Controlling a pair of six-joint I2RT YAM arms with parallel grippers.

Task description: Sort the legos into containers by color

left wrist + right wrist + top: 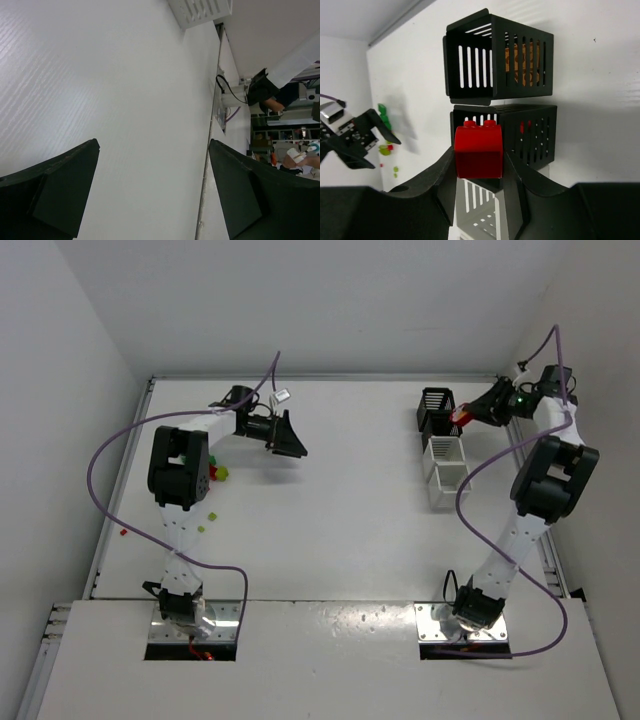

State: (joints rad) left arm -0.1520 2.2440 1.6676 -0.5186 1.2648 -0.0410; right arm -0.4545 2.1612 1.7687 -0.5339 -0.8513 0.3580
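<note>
right jaws, clamped on a red brick [479, 150], should centre over the black bin [535, 140] holding red before releasing; left jaws apart, empty.

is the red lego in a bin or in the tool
In the right tool, not a bin: it pinches the red lego outside the nearer black bin.

My white table [340, 530] carries four slatted bins in one row at the far right: two black bins [436, 410], then two white bins [446, 465]. At the left side, some green legos [219, 473] and lime legos [213, 515] lie scattered.
</note>
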